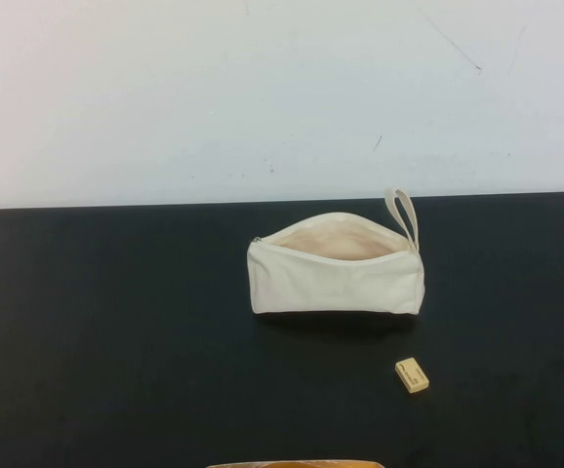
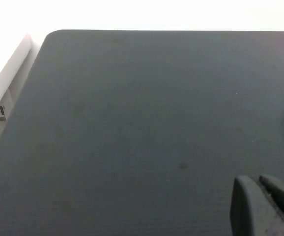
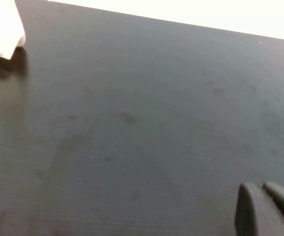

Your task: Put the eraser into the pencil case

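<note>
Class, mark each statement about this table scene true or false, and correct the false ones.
1. The pencil case is unzipped, its mouth open. True.
2. The eraser lies inside the case. False: it lies on the black table, nearer the robot than the case, apart from it.
3. The loop strap is at the case's right end. True.
4. The left gripper holds the eraser. False: its fingers are together over bare table.
5. The right gripper grips the case. False: it is shut, empty.
</note>
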